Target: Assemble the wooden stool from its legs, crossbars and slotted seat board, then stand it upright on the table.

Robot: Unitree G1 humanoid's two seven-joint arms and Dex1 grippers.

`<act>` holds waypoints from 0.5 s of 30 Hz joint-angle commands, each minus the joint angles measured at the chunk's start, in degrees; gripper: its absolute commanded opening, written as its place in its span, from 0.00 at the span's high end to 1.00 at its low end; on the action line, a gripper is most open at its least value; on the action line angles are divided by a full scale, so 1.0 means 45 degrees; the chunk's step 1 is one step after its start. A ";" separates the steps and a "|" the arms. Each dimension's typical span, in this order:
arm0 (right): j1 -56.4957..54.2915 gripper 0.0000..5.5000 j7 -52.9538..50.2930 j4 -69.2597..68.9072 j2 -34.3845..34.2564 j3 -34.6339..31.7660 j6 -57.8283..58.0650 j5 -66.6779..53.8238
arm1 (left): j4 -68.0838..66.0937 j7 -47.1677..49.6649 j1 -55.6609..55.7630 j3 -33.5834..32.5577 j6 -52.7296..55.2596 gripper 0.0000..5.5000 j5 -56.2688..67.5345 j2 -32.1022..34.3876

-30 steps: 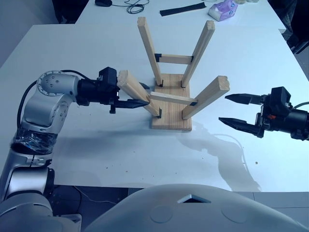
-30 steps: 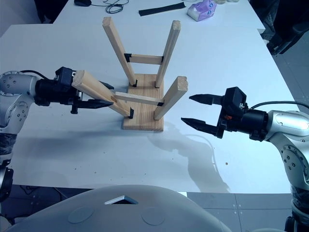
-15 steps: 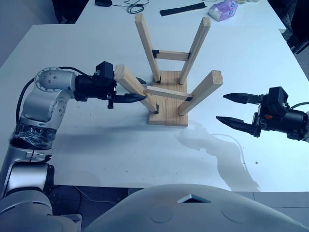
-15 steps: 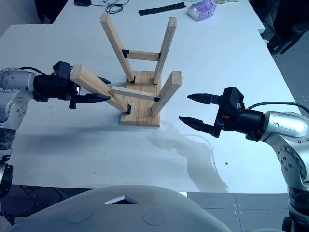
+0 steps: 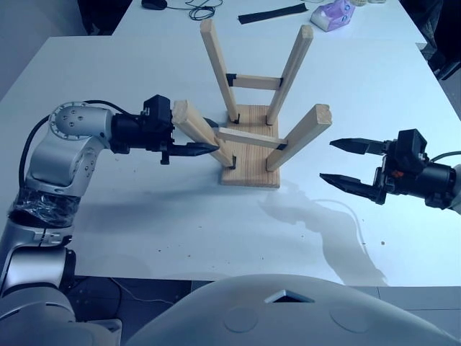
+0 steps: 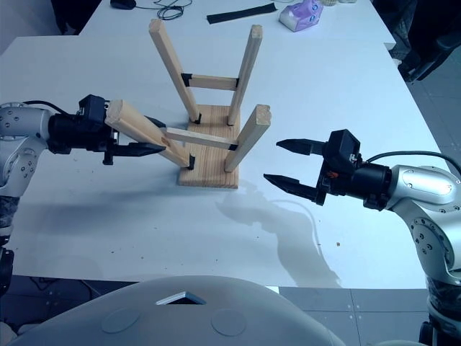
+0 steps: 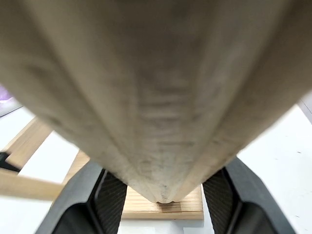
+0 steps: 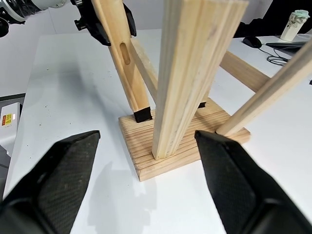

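The wooden stool stands upside down, its seat board [image 5: 252, 174] flat on the white table and the legs pointing up. Two crossbars [image 5: 253, 81] [image 5: 248, 138] join the leg pairs. My left gripper [image 5: 205, 137] is shut on the near left leg [image 5: 189, 119], which leans out to the left; the left wrist view has that leg [image 7: 156, 97] between the dark fingers [image 7: 112, 200]. My right gripper [image 5: 328, 159] hangs open just right of the near right leg [image 5: 299, 137], touching nothing. Its pads [image 8: 53, 180] flank that leg [image 8: 190, 73] from a distance.
A mouse [image 5: 153, 3], cables [image 5: 205, 9], a black strip [image 5: 272, 13] and a purple pack [image 5: 333, 14] lie along the table's far edge. Bare table surrounds the stool on the near side and both flanks.
The stool has shifted a little to the left and away, with my left gripper on its leg. My open right gripper has edged slightly left toward it.
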State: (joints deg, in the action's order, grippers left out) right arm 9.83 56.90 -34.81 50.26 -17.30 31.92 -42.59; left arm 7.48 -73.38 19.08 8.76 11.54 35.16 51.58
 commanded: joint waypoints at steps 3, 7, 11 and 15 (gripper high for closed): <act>0.0147 0.35 0.0070 -0.0181 0.0173 -0.0340 0.0011 -0.0043 | 0.0329 -0.0208 -0.1508 0.0956 0.1829 0.63 -0.0848 0.0659; 0.0287 0.35 0.0046 -0.0259 0.0128 -0.0409 0.0005 -0.0041 | 0.0423 -0.0124 -0.1479 0.0896 0.1981 0.63 -0.0729 0.0671; 0.0240 0.35 -0.0025 -0.0281 0.0085 -0.0348 -0.0015 -0.0032 | 0.0181 -0.0026 -0.1408 0.0951 0.1689 0.63 -0.1071 0.0618; 0.0095 0.35 -0.0100 -0.0334 0.0055 -0.0275 0.0018 -0.0103 | -0.0208 0.0029 -0.1346 0.1044 0.1364 0.63 -0.1436 0.0572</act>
State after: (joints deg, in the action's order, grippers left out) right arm 10.93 56.86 -35.37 50.30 -18.33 31.92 -42.59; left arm 9.42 -71.65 16.88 8.74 14.65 37.01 51.73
